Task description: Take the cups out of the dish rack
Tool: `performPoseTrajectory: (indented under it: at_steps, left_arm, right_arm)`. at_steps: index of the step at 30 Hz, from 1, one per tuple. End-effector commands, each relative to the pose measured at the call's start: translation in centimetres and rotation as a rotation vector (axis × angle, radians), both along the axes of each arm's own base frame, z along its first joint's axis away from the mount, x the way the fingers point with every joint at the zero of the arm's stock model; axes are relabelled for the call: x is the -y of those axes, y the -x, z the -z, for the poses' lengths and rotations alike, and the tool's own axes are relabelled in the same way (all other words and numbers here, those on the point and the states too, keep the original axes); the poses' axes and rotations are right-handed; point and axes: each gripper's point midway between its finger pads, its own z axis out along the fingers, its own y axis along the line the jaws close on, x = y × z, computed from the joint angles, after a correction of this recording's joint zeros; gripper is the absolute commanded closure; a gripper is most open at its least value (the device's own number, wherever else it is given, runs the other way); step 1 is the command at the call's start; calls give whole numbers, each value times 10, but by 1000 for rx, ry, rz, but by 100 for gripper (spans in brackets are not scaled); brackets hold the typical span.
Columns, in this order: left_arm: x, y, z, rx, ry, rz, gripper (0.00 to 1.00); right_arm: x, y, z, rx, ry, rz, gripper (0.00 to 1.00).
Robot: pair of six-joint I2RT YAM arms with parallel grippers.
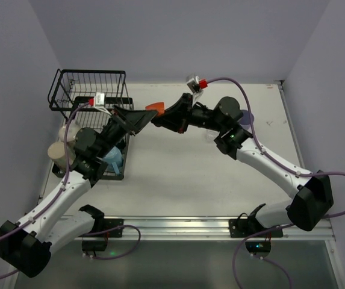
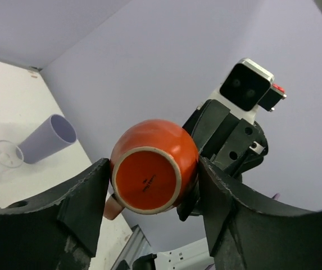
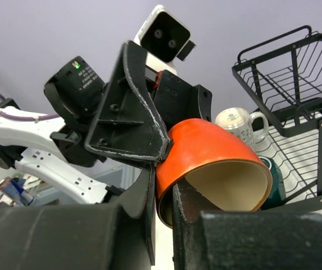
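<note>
Clamps orange mug (image 2: 149, 180) in left end effector (image 1: 137, 118) while pinching its rim with right end effector (image 3: 163, 185), above table (image 1: 178, 174) mid-far edge beside rack (image 1: 91, 81); tumbler (image 2: 48, 138) and glass (image 2: 3, 157) already out far right, other mugs (image 1: 113, 159) left in rack.

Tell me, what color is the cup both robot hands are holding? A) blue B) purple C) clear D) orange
D: the orange mug sits between the left gripper's fingers while the right gripper pinches its rim.
</note>
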Motion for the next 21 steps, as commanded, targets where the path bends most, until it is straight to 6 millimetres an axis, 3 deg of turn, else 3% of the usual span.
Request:
performPoseTrajectory:
  at_steps: [1, 2, 4, 5, 6, 8, 9, 10, 12, 13, 17, 18, 19, 21]
  left_arm:
    - [-6, 15, -47, 178, -109, -43, 32]
    - [-9, 13, -45, 217, -184, -77, 24]
    - [-15, 13, -41, 203, -276, -114, 12]
    - [-20, 12, -38, 234, -337, -149, 3]
    - [-29, 13, -32, 211, -386, -187, 0]
    - [-41, 11, -21, 226, -495, -245, 0]
    - [-48, 11, -12, 211, -544, -269, 0]
    - [-59, 14, -1, 181, -592, -306, 0]
    - [-79, 18, 18, 175, -691, -374, 0]
    - [-85, 20, 25, 173, -720, -390, 0]
    - [-114, 27, 62, 138, -852, -477, 0]
    - [-123, 28, 76, 111, -884, -505, 0]
    - [-127, 28, 84, 99, -904, -517, 0]
    - [-137, 27, 101, 72, -961, -548, 0]
  right_arm:
    - [10, 0, -6, -14, 18, 62, 100]
    - [11, -4, 7, -41, 79, 85, 100]
    - [14, -9, 15, -54, 130, 119, 100]
    - [17, -15, 33, -89, 202, 159, 100]
    - [19, -19, 38, -99, 231, 183, 100]
    - [25, -23, 71, -153, 355, 215, 100]
    - [28, -35, 88, -179, 410, 269, 100]
    - [30, -40, 95, -191, 449, 296, 100]
    - [39, -55, 139, -247, 606, 363, 100]
    - [41, -63, 143, -252, 643, 390, 100]
    - [58, -92, 197, -307, 898, 509, 100]
    - [60, -105, 194, -291, 919, 560, 100]
    - [61, -114, 218, -314, 992, 572, 100]
    - [67, -121, 236, -324, 1080, 591, 100]
